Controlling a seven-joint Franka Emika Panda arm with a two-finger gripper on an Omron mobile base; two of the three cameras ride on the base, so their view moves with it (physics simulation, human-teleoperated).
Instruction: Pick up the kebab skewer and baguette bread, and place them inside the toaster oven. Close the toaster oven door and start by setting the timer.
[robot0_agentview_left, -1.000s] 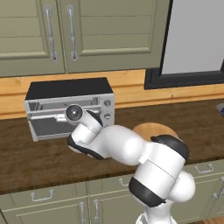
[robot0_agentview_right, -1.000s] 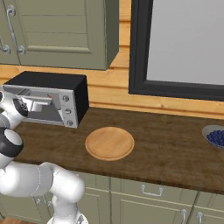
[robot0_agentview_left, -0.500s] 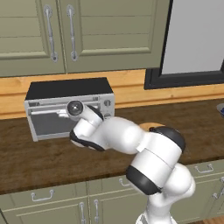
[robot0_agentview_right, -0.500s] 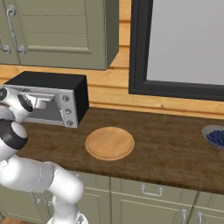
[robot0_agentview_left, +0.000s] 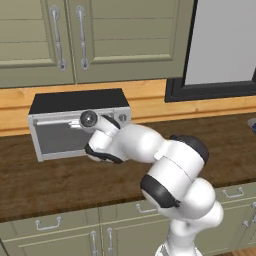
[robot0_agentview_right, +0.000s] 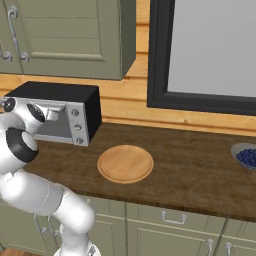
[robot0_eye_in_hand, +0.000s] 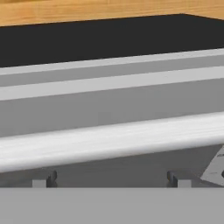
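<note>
— Claw (robot0_eye_in_hand: 111, 181) wide open and holding nothing, wasn't it?

— Yes. Its two small tips stood far apart at the bottom of the hand view, with the oven door's handle (robot0_eye_in_hand: 109, 139) straight ahead of them and just above, close in. No contact that I could make out.

— Which way did the bar run?

— Crosswise to the claw, from one tip's side to the other, along the top edge of the door (robot0_agentview_left: 62, 136). The door looked shut or nearly so against the toaster oven (robot0_agentview_left: 75, 102); I couldn't tell which.

— And the skewer and bread?

— Neither could be picked out; my guess was they sat inside the oven, beyond the door.

— What about the surroundings?

— A dark wooden counter (robot0_agentview_right: 200, 165) lay below the claw. Off to the claw's right sat a round wooden plate (robot0_agentview_right: 125, 164), bare, and much farther that way a bowl of blueberries (robot0_agentview_right: 246, 156). Green cupboards (robot0_agentview_left: 100, 40) hung above, over a wood-panelled wall.
</note>
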